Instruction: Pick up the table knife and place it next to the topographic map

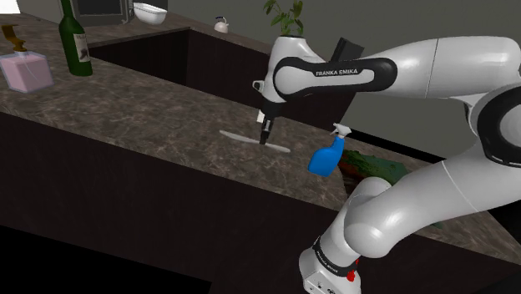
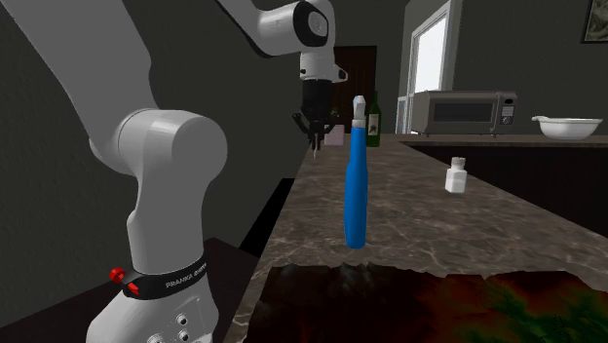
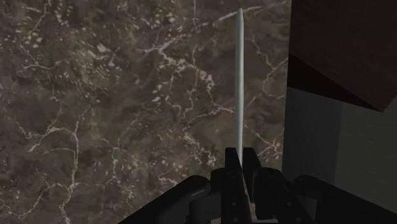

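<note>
The pincer [image 3: 240,167] is narrowed onto the table knife [image 3: 239,83], its fingers clasping the thin blade, which runs straight out ahead of them; in the shoulder view the pincer [image 1: 265,140] points down at the dark marbled counter [image 1: 150,108] and the table knife [image 1: 238,135] lies level at the surface; a blue spray bottle [image 1: 327,156] stands at about 3 o'clock from it; the topographic map [image 1: 376,167] lies just beyond; a green wine bottle [image 1: 75,42] stands far off at 10 o'clock.

A home kitchen: dark marble-patterned counter [image 1: 142,104], microwave [image 2: 463,110], white bowl [image 2: 567,127], green wine bottle [image 1: 75,42], small kettle [image 1: 221,26].
</note>
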Available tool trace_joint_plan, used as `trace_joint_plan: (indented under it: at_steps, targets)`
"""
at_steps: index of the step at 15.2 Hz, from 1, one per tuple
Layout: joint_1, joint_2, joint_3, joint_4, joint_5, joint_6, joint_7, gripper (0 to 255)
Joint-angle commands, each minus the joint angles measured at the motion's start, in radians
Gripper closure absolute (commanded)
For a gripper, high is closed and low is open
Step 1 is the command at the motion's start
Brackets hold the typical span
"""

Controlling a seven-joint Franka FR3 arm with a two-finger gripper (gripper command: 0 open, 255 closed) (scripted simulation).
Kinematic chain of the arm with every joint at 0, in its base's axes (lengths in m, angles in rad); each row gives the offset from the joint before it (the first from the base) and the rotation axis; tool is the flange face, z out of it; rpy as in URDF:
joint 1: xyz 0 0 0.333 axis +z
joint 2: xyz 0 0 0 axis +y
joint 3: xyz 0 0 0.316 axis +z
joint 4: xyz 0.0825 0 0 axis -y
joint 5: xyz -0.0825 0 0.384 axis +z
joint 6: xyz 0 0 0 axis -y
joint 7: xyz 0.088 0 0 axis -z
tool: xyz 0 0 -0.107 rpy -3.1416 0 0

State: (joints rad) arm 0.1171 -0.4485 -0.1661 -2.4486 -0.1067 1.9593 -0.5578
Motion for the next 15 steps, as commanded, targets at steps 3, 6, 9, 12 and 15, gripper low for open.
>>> trace_joint_plan:
  at_steps: [3, 6, 9, 12, 15]
  targets:
    - [-0.041, -0.006, -0.064, 0.007, -0.035, -0.007, -0.085, 255]
    - [-0.074, 0.004, -0.120, 0.021, -0.062, -0.005, -0.160, 255]
    - [-0.104, 0.026, -0.178, 0.047, -0.084, 0.000, -0.236, 255]
    - [-0.130, 0.058, -0.236, 0.082, -0.099, 0.005, -0.313, 255]
    - [-0.152, 0.101, -0.294, 0.127, -0.105, 0.012, -0.394, 255]
